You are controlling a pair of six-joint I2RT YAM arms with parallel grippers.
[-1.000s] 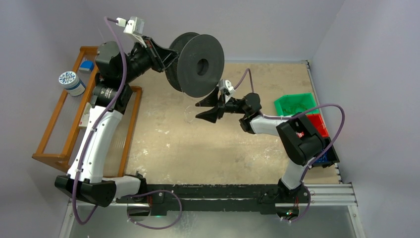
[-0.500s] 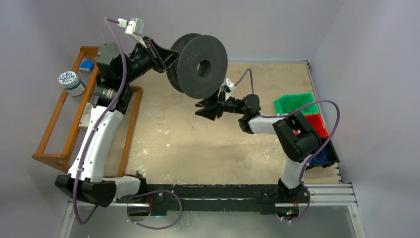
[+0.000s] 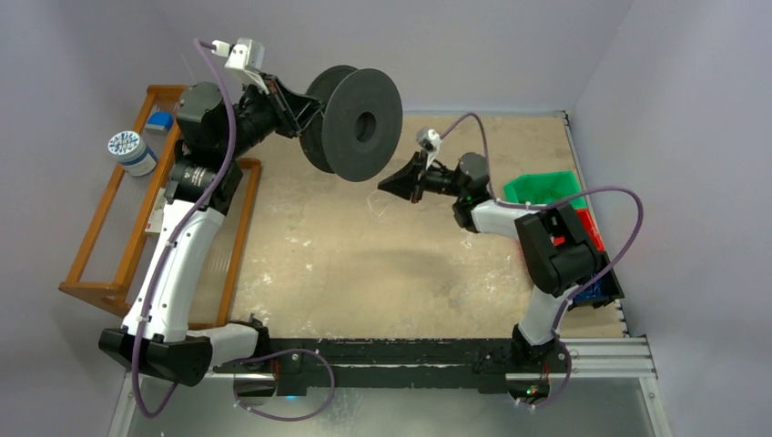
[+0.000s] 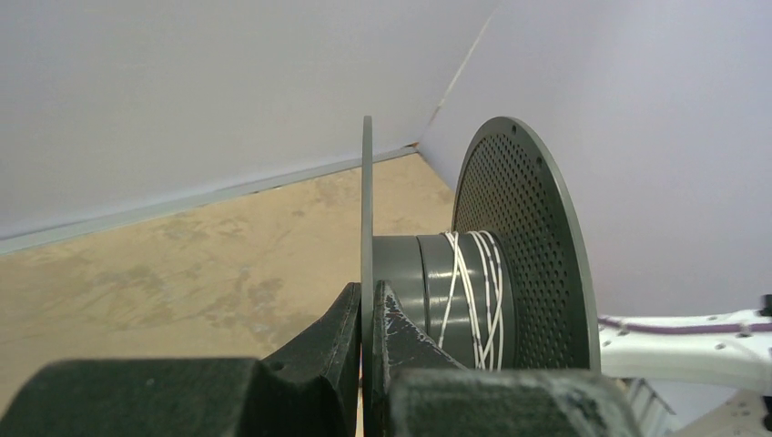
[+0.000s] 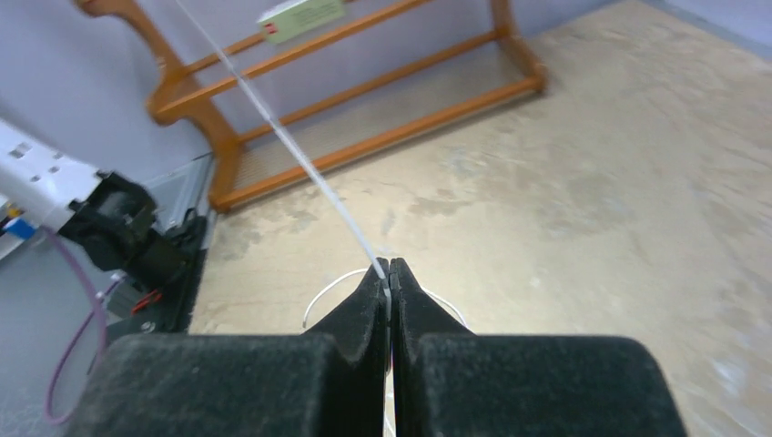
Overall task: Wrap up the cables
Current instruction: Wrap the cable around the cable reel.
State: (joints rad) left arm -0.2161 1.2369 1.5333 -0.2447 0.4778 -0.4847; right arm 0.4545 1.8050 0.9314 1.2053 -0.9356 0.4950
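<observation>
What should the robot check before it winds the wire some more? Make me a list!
1. Left gripper clamped on the spool rim: ok.
2. Right gripper shut on the cable: ok.
3. Cable straight, no slack, leaving the jaws: ok.
4. Wound turns sitting between the two flanges: ok, some cross.
5. Loose tail under the right gripper free of snags: cannot tell.
</observation>
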